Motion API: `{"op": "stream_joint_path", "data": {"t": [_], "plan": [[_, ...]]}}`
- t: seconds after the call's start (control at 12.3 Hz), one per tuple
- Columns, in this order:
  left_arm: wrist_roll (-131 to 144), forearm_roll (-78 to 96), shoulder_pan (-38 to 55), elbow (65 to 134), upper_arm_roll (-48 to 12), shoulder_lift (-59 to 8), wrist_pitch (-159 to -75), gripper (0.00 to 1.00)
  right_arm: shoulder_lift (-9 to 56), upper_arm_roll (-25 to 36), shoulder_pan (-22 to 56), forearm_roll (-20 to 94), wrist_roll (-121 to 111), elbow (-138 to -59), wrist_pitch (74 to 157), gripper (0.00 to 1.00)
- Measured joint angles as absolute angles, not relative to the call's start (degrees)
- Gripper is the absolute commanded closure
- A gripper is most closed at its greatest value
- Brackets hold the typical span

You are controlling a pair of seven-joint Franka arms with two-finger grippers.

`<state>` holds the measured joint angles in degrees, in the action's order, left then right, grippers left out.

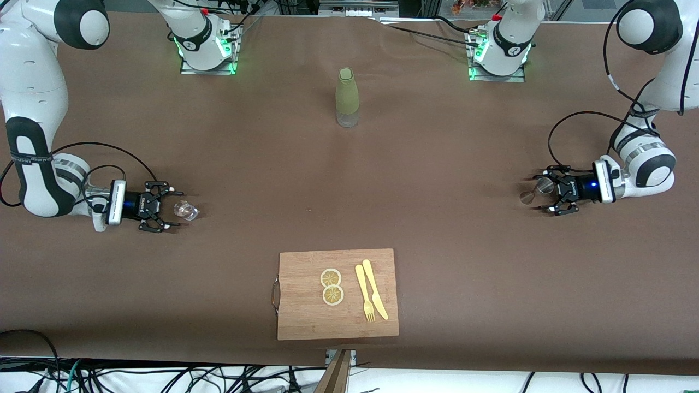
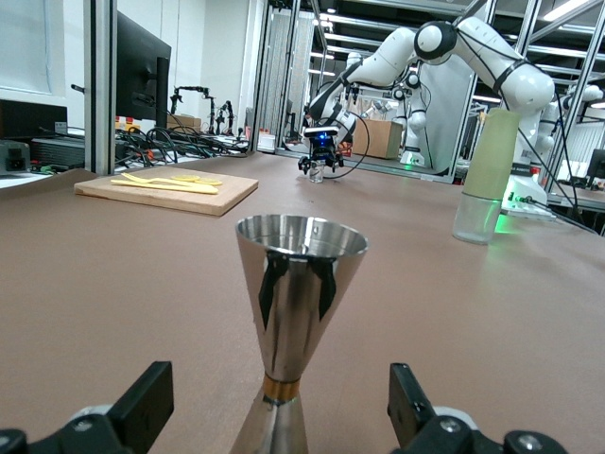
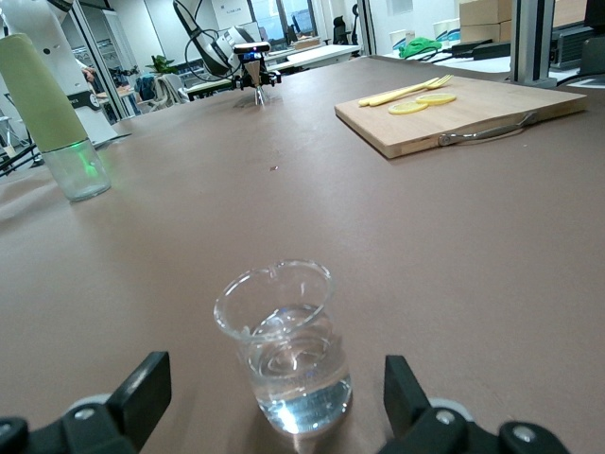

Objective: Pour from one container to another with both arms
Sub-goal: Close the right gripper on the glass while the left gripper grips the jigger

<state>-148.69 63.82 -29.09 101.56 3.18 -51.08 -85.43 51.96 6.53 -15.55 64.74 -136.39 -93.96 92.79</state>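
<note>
We were at the grasping step: right gripper (image 1: pixel 173 207) spread around the glass (image 1: pixel 186 210), left gripper (image 1: pixel 541 192) spread around the jigger (image 1: pixel 535 191), both standing on the table (image 1: pixel 437 164). Next, we judged, both must close.

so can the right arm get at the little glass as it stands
Probably yes. The right gripper is low at the table with its fingers open, and the glass stands upright just ahead, between the fingertips, with nothing in the way.

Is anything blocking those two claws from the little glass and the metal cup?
Nothing visible: the tiny clear glass stands between the open right end effector's fingers, the silvery hourglass steel jigger between the open left end effector's.
</note>
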Motion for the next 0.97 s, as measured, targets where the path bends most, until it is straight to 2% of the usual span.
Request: {"op": "stream_joint_path", "data": {"t": [0.41,0.65,0.81,0.97], "plan": [[-149.47,64.53,-28.37,101.97,3.18,-51.08,-85.68,0.0,51.96,6.5,-14.63,64.74,-136.49,-93.57,94.33,0.01],[-149.63,66.62,-26.94,102.75,3.15,-51.15,-85.7,0.03,51.96,6.44,-13.69,64.74,-136.5,-93.43,94.97,0.0],[-150.1,67.85,-25.71,103.29,3.15,-51.33,-85.9,0.16,51.96,6.43,-13.28,64.74,-136.53,-93.39,95.12,0.0],[-150.27,67.92,-25.37,103.32,3.15,-51.4,-86.03,0.48,51.96,6.43,-13.26,64.74,-136.83,-93.29,95.15,0.0]]}}
